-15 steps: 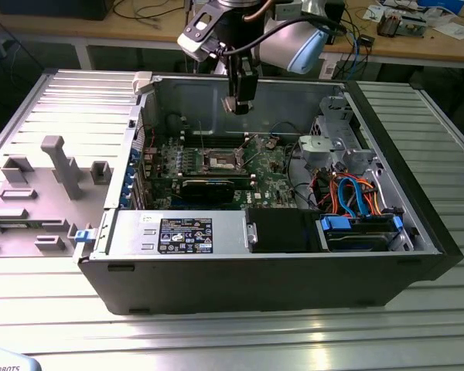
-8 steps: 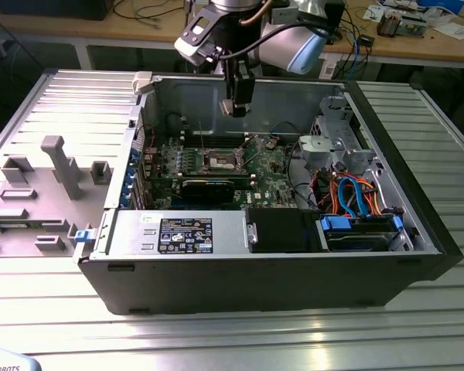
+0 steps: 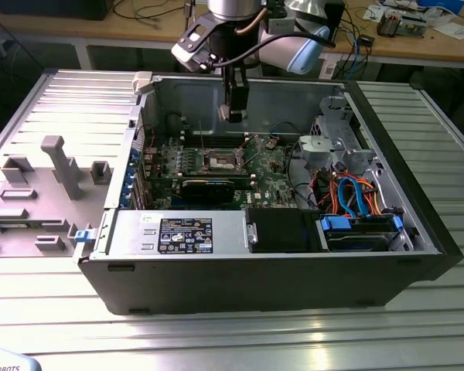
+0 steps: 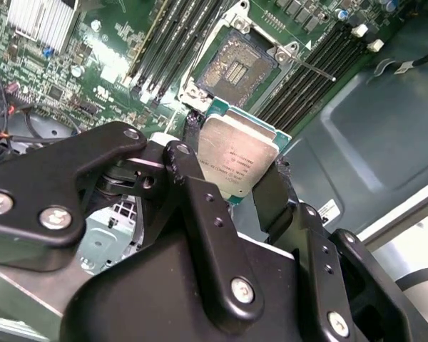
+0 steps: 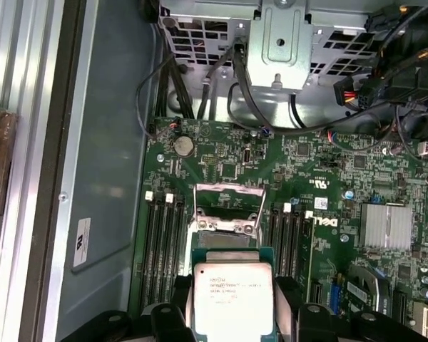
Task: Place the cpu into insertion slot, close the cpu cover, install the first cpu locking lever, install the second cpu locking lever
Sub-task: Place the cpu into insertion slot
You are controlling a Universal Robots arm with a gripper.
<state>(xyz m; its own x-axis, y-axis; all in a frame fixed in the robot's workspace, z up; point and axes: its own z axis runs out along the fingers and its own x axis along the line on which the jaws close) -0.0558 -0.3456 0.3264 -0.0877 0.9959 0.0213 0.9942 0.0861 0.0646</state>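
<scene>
The cpu is clamped in the hand, in the air above the insertion slot, whose cpu cover appears raised. If it goes down tilted or off-centre, a corner could catch the rim and bend the contacts.

1. An open computer case lies on a ribbed metal counter.
2. The arm reaches in from above; its jaws point down over the green motherboard, near the insertion slot but clear of it.
3. A grey moulded tray sits beside the case, at the exterior view's left.
</scene>
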